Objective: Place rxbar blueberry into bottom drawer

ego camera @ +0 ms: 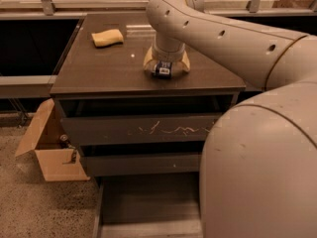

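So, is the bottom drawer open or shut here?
Open: the bottom drawer juts out, floor showing. The gripper is over the cabinet top.

Cabinet top (99, 68) carries yellow sponge (107, 37) and rxbar blueberry (162, 70), pincer (166, 71) spread astride the bar.

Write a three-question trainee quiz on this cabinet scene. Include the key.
1. True or false: the bottom drawer is pulled out.
2. Where is the gripper? A) down inside the bottom drawer; B) low on the cabinet top, at the rxbar blueberry; C) out of view.
3. Fill in: the yellow thing lying towards the back left of the cabinet top is a ____.

Key: 1 true; 2 B; 3 sponge.
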